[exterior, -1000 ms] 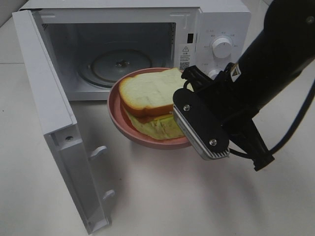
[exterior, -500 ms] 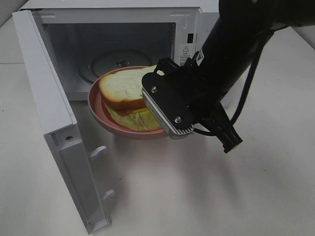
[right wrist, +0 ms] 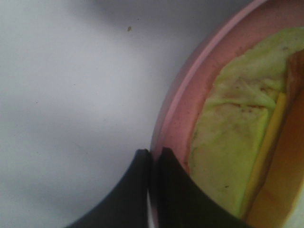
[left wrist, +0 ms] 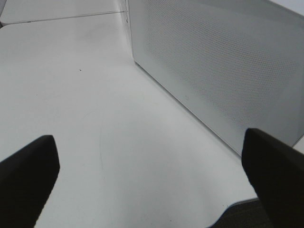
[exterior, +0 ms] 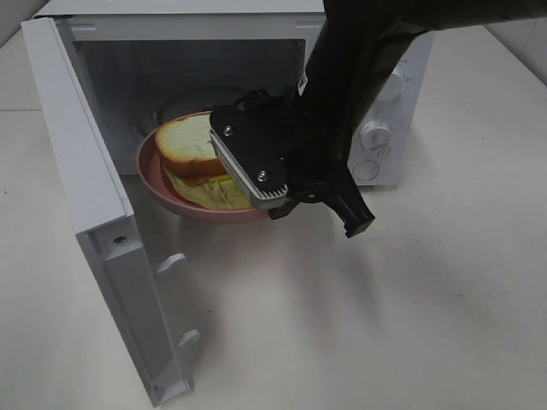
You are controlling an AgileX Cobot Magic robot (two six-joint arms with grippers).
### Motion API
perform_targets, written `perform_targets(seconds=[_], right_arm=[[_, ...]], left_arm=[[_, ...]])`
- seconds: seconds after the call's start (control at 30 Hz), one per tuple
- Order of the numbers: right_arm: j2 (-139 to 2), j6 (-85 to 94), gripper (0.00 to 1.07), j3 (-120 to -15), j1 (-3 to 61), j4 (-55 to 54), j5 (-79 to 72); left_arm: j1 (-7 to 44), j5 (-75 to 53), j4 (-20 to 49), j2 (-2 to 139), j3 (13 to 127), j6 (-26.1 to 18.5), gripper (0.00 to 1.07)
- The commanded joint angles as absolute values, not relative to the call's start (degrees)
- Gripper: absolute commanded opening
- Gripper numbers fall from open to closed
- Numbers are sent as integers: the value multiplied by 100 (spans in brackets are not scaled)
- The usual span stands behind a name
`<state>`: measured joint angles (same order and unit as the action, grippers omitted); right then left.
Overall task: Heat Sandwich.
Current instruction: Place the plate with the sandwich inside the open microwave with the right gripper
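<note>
Sandwich point(exterior: 192, 143): a rectangular slice of white bread with a tan crust on top and a pale yellow-green layer under it. It lies on the plate in front of the open microwave.
Plate point(exterior: 150, 167): round, pink, smooth and matte with a raised rim. From the high view it overlaps the mouth of the oven; whether it has crossed the sill cannot be told.
Right gripper point(exterior: 254, 178): a black body with a ribbed grey metal plate fixed by 2 screws. It is pinching the near rim of the plate.
Microwave point(exterior: 171, 15): a white, boxy shell with its door point(exterior: 75, 162) swung wide to the left. 2 latch hooks stick out of the door's edge.
Turntable point(exterior: 203, 96): a round glass disc, partly hidden behind the bread.
Knobs point(exterior: 377, 134): 2 white round dials on the panel, the upper one mostly behind the arm.
Table point(exterior: 385, 325): a plain, flat white surface.
Right wrist view only: 2 black fingertips point(right wrist: 141, 164) pressed together with the thin pink rim between them. It also shows a wrinkled greenish leaf and a yellow strip along the filling.
Left gripper point(left wrist: 152, 175): its 2 blunt black fingers are spread wide with nothing between them.
Left wrist view only: a white panel point(left wrist: 228, 61) dotted with fine holes stands on the table.
</note>
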<state>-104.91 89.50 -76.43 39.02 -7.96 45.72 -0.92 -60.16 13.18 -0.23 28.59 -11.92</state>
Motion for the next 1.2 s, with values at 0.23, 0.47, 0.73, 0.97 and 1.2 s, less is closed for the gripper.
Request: perform_targets(seconds=[0.23, 0.47, 0.73, 0.97, 1.2], right_arm=[[-11007, 8697, 0, -8428, 3885, -773, 4836], [-11419, 8394, 0, -9036, 3885, -435, 4979], [-11843, 8010, 0, -9769, 3885, -327, 5225], [-12141, 7850, 0, -10216, 3885, -304, 5288], [-12536, 7563, 1, -10720, 3885, 0, 5409]], left_arm=[[-92, -5976, 1341, -183, 2830, -1163, 100], [-92, -5976, 1341, -183, 2830, -1163, 100], [-92, -5976, 1341, -183, 2830, -1163, 100], [-92, -5976, 1341, -183, 2830, -1163, 100], [-92, -5976, 1341, -183, 2830, -1163, 100]])
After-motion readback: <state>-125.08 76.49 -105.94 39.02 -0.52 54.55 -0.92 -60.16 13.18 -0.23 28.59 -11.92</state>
